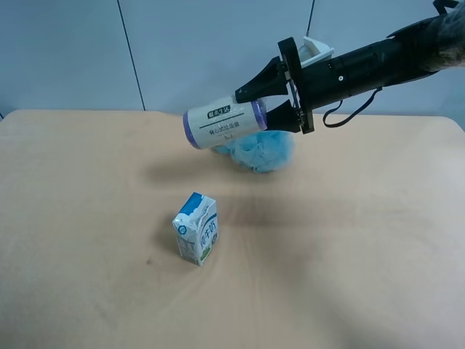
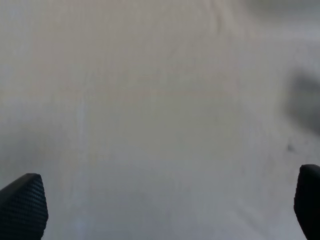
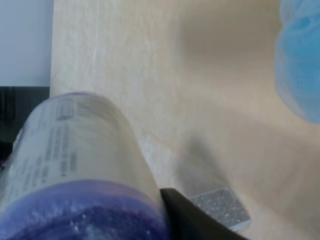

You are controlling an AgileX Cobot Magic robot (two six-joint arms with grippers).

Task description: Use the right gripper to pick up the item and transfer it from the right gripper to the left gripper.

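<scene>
The item [image 1: 221, 125], a cream-white roll with dark text and purple ends, hangs tilted in the air above the table's far middle. The right gripper [image 1: 256, 109], on the black arm entering from the exterior high view's right, is shut on the roll's right end. The right wrist view shows the item [image 3: 75, 165] very close, with one black finger [image 3: 190, 217] against its purple end. In the left wrist view the left gripper [image 2: 165, 210] is open, its fingertips [image 2: 22, 202] far apart over bare, blurred table. The left arm does not show in the exterior high view.
A fluffy blue bath sponge [image 1: 261, 151] lies on the tan table [image 1: 349, 254] just below and behind the held roll. It also shows in the right wrist view as the sponge [image 3: 300, 60]. A blue-white milk carton [image 1: 196, 228] stands upright near the table's middle.
</scene>
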